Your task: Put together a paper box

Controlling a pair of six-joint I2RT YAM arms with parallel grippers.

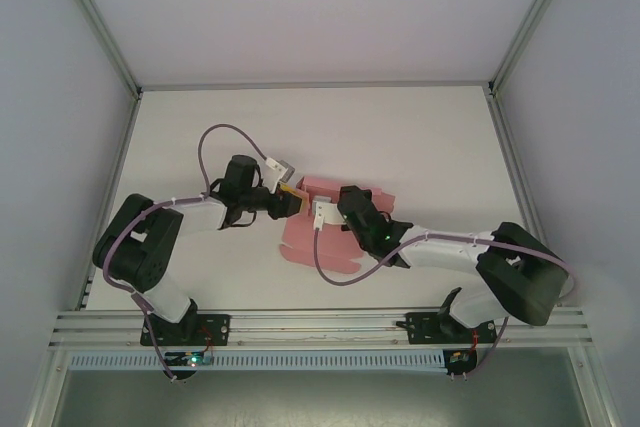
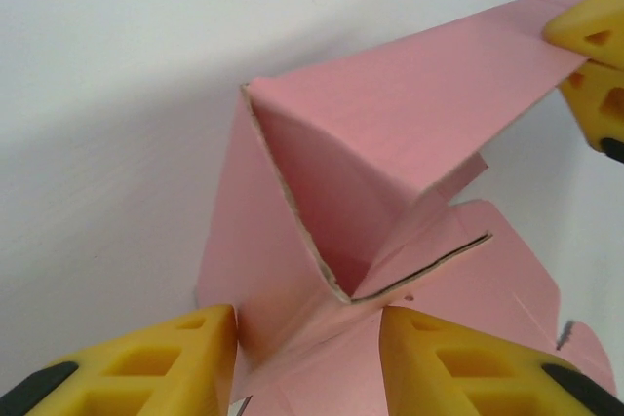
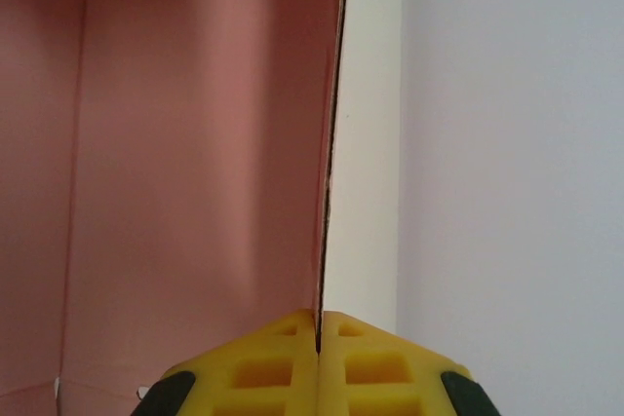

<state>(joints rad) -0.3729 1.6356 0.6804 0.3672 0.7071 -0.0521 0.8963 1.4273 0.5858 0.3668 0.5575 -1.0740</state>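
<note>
The paper box is a pink, partly folded card lying at the table's middle between both arms. In the left wrist view the paper box shows a raised panel and a V-shaped fold. My left gripper straddles the base of that fold, and both yellow pads are part open around the card. My right gripper is shut on the thin edge of an upright pink wall. Its fingers also hold the far end of the raised panel. From above, the left gripper and the right gripper meet over the card.
The white table extends behind and beside the card. Grey enclosure walls and aluminium posts bound it. A metal rail carries both arm bases at the near edge. A purple cable loops over the left arm.
</note>
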